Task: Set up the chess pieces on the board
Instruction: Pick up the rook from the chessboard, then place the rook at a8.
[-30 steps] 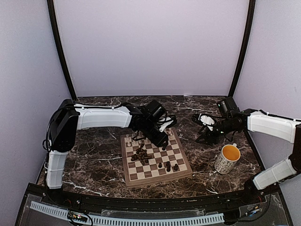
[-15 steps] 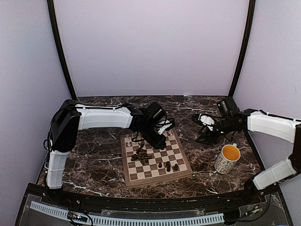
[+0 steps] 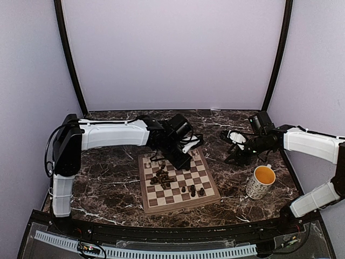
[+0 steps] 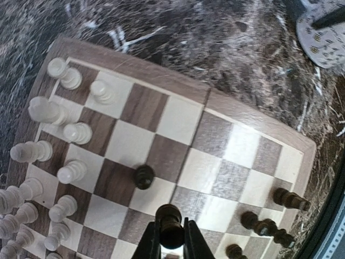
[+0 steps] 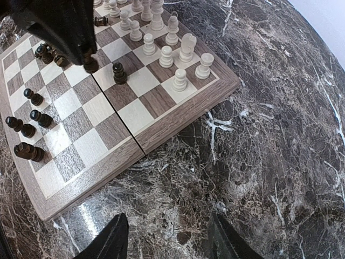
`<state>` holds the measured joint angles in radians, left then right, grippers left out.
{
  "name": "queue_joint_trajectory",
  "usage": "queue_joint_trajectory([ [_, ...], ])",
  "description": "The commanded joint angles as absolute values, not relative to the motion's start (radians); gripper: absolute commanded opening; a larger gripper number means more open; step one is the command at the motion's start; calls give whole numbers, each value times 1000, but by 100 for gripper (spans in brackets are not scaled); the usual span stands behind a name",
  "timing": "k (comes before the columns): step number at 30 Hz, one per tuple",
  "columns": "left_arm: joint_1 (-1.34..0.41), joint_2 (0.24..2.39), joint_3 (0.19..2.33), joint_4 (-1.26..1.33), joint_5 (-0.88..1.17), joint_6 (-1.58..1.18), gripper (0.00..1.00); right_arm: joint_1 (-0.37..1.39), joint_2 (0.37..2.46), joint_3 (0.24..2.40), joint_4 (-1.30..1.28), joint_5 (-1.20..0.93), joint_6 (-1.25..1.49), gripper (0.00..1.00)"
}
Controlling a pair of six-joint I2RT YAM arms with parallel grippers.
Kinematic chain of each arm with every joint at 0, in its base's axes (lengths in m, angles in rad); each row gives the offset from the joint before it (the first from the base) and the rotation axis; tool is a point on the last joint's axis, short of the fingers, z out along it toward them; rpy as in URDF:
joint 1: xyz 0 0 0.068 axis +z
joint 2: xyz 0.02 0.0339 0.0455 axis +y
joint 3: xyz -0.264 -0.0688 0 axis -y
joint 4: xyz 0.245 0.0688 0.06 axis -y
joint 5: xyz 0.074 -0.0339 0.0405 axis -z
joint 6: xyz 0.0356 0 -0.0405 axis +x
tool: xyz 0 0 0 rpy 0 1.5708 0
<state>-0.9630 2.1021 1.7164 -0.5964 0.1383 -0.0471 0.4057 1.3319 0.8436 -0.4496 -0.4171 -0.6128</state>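
Note:
The wooden chessboard (image 3: pixel 207 195) lies mid-table; it also shows in the left wrist view (image 4: pixel 178 91) and the right wrist view (image 5: pixel 178 116). My left gripper (image 4: pixel 171 244) is shut on a dark pawn (image 4: pixel 171 225) and holds it above the board's middle squares. It also shows in the top view (image 3: pixel 185 156) over the board's far part. Another dark pawn (image 4: pixel 144 176) stands alone on a square just ahead. Cream pieces (image 4: pixel 67 132) stand along one side, dark pieces (image 4: pixel 269 229) at the other. My right gripper (image 5: pixel 167 240) is open and empty over bare marble right of the board.
A speckled mug (image 3: pixel 261 182) with a yellow inside stands right of the board; its edge shows in the left wrist view (image 4: pixel 326 32). The dark marble table (image 3: pixel 108 178) surrounds the board. Black frame posts stand at the back corners.
My left gripper has shifted slightly toward the board's far right with the dark pawn held. The right arm has not moved.

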Motion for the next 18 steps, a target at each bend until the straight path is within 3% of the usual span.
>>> queue_joint_trajectory([
  [1,-1049,2027,1750,-587,175,52,8,405,1336,842,-442,-413,-618,52],
  [8,-1143,2089,1810,-569,265,132,9,404,1332,841,-439,-406,-619,52],
  [18,-1173,2175,1870,-575,241,143,9,405,1330,835,-425,-375,-609,52],
])
